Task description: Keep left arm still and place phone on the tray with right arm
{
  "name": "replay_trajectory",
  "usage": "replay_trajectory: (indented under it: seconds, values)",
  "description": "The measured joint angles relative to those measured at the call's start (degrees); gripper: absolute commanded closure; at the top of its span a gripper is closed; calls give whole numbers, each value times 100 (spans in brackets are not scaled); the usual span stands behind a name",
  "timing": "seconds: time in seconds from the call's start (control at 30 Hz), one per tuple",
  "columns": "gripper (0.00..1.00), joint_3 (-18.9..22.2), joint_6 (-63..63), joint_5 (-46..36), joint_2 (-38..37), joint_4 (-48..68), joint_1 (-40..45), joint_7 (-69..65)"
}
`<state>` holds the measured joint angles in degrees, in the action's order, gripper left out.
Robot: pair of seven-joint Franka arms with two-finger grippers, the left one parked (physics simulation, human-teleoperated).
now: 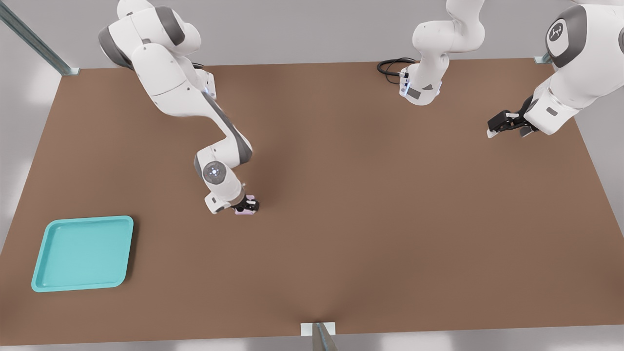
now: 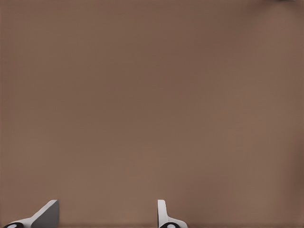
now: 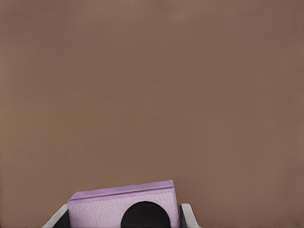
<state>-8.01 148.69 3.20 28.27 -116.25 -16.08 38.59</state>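
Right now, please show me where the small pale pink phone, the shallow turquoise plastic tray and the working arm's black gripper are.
pale pink phone (image 3: pixel 121 206): right wrist view, on its textured face between the fingers.
turquoise plastic tray (image 1: pixel 82 222): front view, on its far rim.
black gripper (image 1: pixel 247 206): front view, at its fingers around the phone.

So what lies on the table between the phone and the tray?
Nothing: in the front view bare brown table separates the phone, flanked by the gripper, from the tray.

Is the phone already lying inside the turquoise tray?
No, the phone sits between the fingers of the gripper near the table's middle, far from the tray at the front view's left.
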Motion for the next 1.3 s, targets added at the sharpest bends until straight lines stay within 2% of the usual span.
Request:
replay_trajectory:
  seconds: [0.13, 0.33, 0.43, 0.6, 0.63, 0.67, 0.77, 0.8, 0.93, 1.0, 1.07, 1.17, 1.3]
  values:
    - [22, 0, -486, -4, -394, 147, 671, -175]
    - [23, 1, -882, -14, -530, 173, 2537, -1049]
    - [23, 6, -955, -18, -157, 593, 3457, -1720]
    - [23, 38, -1041, -89, 1362, 2555, 4310, -3076]
    - [15, 53, -1055, -114, 1597, 2831, 4368, -3348]
    - [0, 60, -1069, -125, 1727, 2971, 4396, -3597]
    - [0, 22, -1100, -138, 1823, 3023, 4511, -4297]
    - [0, -47, -1189, -140, 1639, 3044, 4557, -4515]
    - [0, -530, -2393, 74, -268, 3619, 4166, -5044]
    - [0, -15, -3207, 190, -1489, 3524, 2763, -4981]
    - [0, 219, -3876, 170, -2138, 3274, 1918, -4877]
    - [0, 672, -4668, 117, -1841, 3860, 1261, -4737]
    - [0, 745, -5419, 107, -1657, 4172, 1314, -4573]
